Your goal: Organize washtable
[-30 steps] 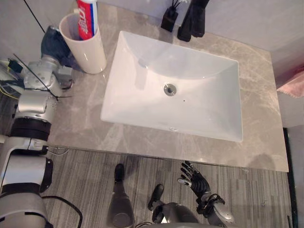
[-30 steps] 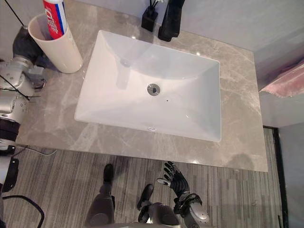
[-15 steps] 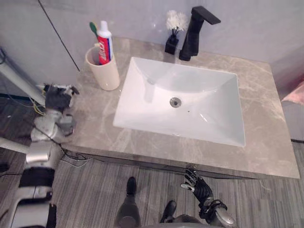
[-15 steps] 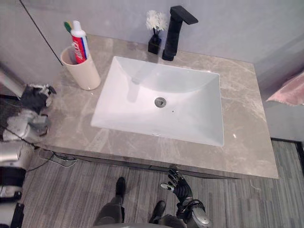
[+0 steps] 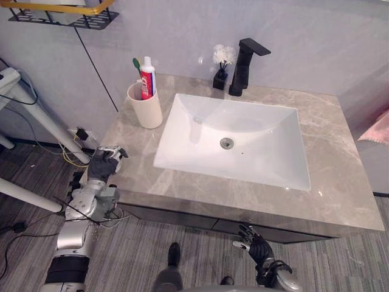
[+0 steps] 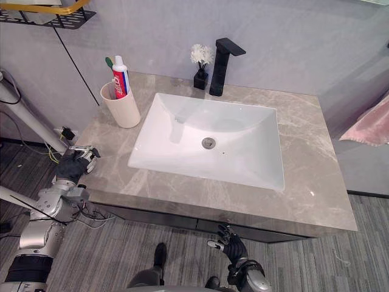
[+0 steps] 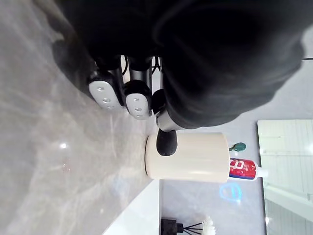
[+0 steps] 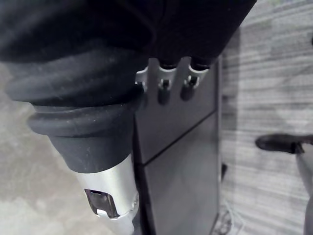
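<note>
A cream cup (image 5: 146, 108) stands at the back left of the grey marble countertop (image 5: 333, 176), holding a red-and-white toothpaste tube (image 5: 147, 79) and a green toothbrush (image 5: 137, 62). The white basin (image 5: 255, 152) lies in the middle, a black faucet (image 5: 244, 58) behind it. Beside the faucet is a small black vase with white flowers (image 5: 221, 66). My left hand (image 5: 103, 163) hovers at the counter's left front edge, closed and holding nothing; in its wrist view the cup (image 7: 195, 156) lies past its fingers (image 7: 102, 93). My right hand (image 5: 256, 246) hangs open below the counter's front edge, before the dark cabinet (image 8: 181, 147).
A black wire shelf (image 5: 61, 15) hangs on the wall at the upper left. White frame legs (image 5: 39, 118) and loose cables stand on the floor left of the counter. A pink towel (image 5: 378, 128) hangs at the right edge.
The camera has pulled back, so the whole counter now looks smaller. My left hand has moved in over the counter's left front edge. The right hand stays low.
</note>
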Robot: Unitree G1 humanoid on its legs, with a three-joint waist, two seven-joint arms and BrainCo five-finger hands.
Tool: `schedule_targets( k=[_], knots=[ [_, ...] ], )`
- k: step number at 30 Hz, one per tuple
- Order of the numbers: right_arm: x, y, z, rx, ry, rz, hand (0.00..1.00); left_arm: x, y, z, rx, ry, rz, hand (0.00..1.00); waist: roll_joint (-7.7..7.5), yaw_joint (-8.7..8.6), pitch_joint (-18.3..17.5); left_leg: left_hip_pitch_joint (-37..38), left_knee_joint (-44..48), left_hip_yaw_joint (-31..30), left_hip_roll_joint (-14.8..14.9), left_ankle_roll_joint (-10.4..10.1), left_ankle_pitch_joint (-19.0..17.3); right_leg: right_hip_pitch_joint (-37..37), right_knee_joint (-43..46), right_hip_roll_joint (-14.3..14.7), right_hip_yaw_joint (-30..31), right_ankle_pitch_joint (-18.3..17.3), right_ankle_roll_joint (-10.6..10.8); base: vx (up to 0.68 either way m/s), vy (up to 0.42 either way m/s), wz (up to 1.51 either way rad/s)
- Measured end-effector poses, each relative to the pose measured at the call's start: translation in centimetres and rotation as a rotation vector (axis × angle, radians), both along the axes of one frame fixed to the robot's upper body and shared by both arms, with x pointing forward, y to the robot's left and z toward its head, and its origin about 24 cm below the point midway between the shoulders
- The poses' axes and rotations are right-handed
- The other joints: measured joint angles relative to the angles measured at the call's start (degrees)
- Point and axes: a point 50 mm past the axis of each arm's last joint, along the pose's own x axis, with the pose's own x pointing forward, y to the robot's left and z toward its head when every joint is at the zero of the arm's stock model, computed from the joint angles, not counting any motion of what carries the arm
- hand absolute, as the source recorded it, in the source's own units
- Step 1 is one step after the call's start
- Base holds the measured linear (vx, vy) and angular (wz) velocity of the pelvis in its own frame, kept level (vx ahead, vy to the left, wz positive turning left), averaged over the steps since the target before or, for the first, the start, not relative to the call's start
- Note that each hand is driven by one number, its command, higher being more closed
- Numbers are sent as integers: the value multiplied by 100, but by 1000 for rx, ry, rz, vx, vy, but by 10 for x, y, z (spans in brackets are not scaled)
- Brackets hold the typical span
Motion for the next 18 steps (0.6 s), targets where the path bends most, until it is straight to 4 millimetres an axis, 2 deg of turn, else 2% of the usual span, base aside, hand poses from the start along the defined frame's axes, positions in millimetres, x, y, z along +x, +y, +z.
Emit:
schedule_targets(
  k=[7,10,14,18],
  knots=[
    [4,0,1,0,-10,4,0,24,-28,10,21,-23,-106,100,-33,-58,-12,-65,1,10,3,4,4,-73,-2,-6,18,5,6,4,0,-1],
    [5,2,2,2,-14,8,0,37,-26,20,37,-37,-100,100,-97,-150,-6,-92,1,49,9,3,3,-137,7,0,85,6,5,19,-3,-10],
    [7,-1,4,-4,-23,0,0,64,-21,48,117,-66,-90,100,-279,-202,73,-183,37,147,39,4,4,-308,73,8,188,8,1,24,0,-13],
    [10,0,8,-3,-46,-1,0,75,-15,69,171,-95,-78,100,-430,-296,184,-204,40,166,44,4,4,-351,81,8,220,11,-2,6,5,-3]
  ],
)
